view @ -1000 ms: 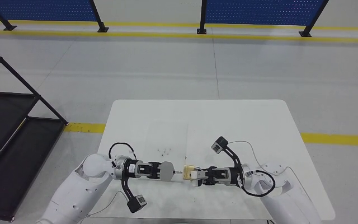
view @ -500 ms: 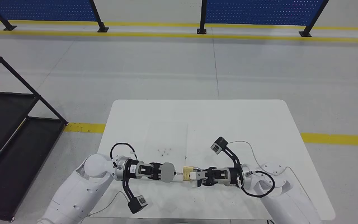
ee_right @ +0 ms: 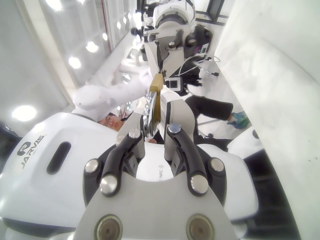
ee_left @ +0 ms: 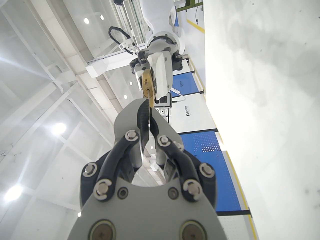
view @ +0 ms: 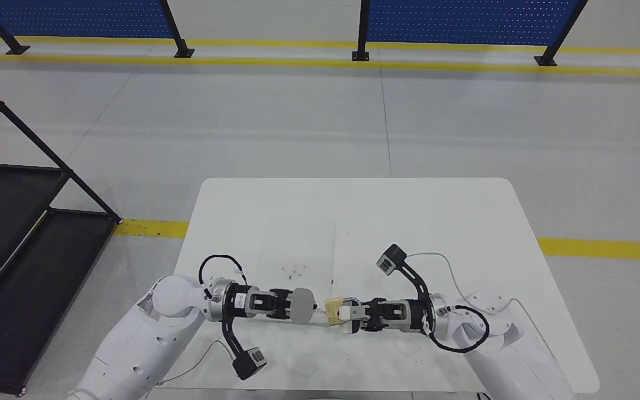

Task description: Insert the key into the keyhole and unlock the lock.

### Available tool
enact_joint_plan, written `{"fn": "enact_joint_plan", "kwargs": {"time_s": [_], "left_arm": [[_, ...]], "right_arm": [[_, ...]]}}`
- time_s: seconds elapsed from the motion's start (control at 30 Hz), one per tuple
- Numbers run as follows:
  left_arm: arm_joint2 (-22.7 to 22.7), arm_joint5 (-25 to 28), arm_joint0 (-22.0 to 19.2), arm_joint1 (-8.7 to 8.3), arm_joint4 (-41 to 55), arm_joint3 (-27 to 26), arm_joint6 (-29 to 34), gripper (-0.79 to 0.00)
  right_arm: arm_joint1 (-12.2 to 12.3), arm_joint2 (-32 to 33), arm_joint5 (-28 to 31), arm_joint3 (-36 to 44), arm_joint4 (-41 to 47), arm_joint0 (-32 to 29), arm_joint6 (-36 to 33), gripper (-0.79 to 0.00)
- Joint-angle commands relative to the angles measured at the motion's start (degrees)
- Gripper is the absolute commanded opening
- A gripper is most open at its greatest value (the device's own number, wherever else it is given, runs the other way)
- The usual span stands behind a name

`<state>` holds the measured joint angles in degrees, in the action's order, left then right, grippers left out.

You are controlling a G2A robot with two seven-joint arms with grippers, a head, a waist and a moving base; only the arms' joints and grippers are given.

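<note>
1. Surroundings at the far left: a black rack point(view: 45, 235) stands on the floor at 9 o'clock from the table point(view: 400, 215), apart from it.
2. Work surface: the white table carries a few dark specks point(view: 293, 268) near its middle. Both arms are held above its 6 o'clock edge.
3. First arm: the left gripper point(view: 306, 303) comes in from 8 o'clock and points toward 3 o'clock. In the left wrist view its fingers point(ee_left: 127, 119) are pressed together on the head of the key point(ee_left: 149, 99).
4. Key: a thin metal blade juts out past those fingertips and runs straight toward 3 o'clock. Its tip meets the end face of the lock point(view: 338, 302). How deep it sits in the keyhole cannot be told.
5. Lock: a brass padlock is held in the air above the table, just beside the left gripper at its 3 o'clock. In the right wrist view the brass body sticks out beyond the fingertips. The chrome shackle point(ee_right: 149, 117) lies back between the fingers.
6. Second arm: the right gripper point(view: 350, 311) comes in from 4 o'clock and points toward 9 o'clock. Its white fingers point(ee_right: 178, 112) are clamped on the lock from both sides.
7. Floor at the far right: a yellow line point(view: 590, 247) runs out from behind the table at 3 o'clock.
</note>
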<state>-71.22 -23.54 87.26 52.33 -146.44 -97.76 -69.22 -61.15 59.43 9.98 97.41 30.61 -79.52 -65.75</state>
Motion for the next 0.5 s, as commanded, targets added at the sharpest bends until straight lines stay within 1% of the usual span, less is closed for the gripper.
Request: {"fn": "enact_joint_plan", "kwargs": {"time_s": [0.0, 0.47], "left_arm": [[0.03, -0.11, 0.13, 0.01, -0.05, -0.06, 0.65, -0.785], [-0.15, -0.94, 0.72, 0.03, 0.16, -0.23, 4.36, -0.785]], "right_arm": [[0.01, -0.03, -0.02, 0.13, 0.06, -0.19, 0.39, -0.785], [-0.03, -0.45, 0.55, 0.13, 0.22, -0.42, 1.76, -0.785]]}}
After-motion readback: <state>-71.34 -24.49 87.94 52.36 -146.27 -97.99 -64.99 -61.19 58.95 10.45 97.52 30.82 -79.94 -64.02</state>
